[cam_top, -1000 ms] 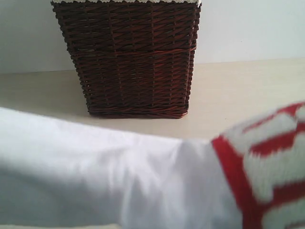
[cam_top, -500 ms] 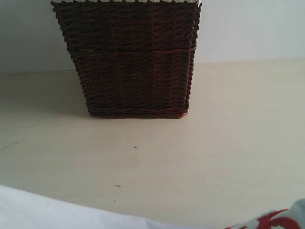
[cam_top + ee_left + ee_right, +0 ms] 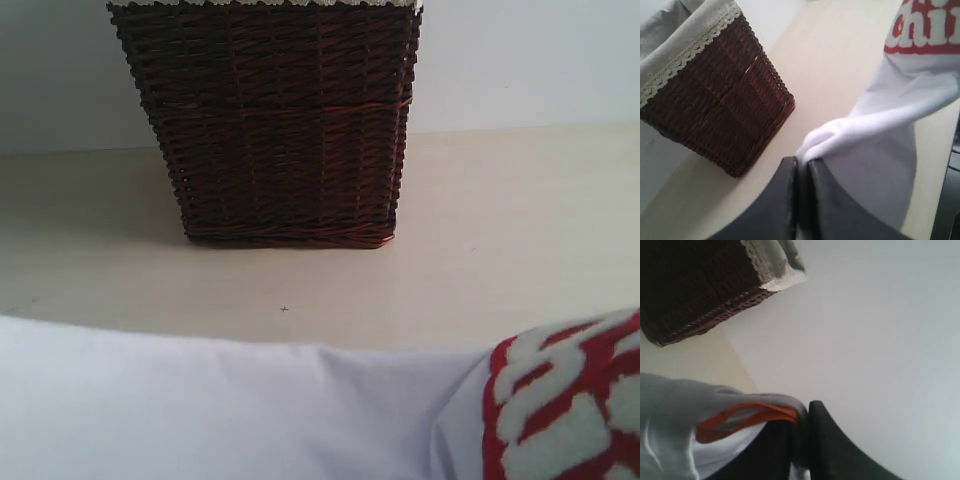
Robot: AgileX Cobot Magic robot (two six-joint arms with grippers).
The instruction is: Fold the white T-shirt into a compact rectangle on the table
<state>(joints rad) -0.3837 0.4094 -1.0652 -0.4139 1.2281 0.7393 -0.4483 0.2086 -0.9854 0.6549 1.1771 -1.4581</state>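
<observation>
The white T-shirt (image 3: 220, 410) fills the bottom of the exterior view, its fuzzy red-outlined lettering (image 3: 565, 410) at the lower right. It hangs lifted over the table (image 3: 500, 230). My left gripper (image 3: 802, 165) is shut on a bunched white fold of the T-shirt (image 3: 880, 125), with the lettering (image 3: 925, 25) stretching away from it. My right gripper (image 3: 804, 415) is shut on a fold of the T-shirt (image 3: 675, 405), beside part of its red print. Neither gripper shows in the exterior view.
A dark wicker basket (image 3: 270, 120) with a lace-trimmed cloth lining (image 3: 685, 45) stands at the back middle of the table, just beyond the shirt. A pale wall (image 3: 520, 60) rises behind it.
The shirt dropped almost out of the exterior view half a second ago and has risen again, covering the lower third now, lower than a second ago.
</observation>
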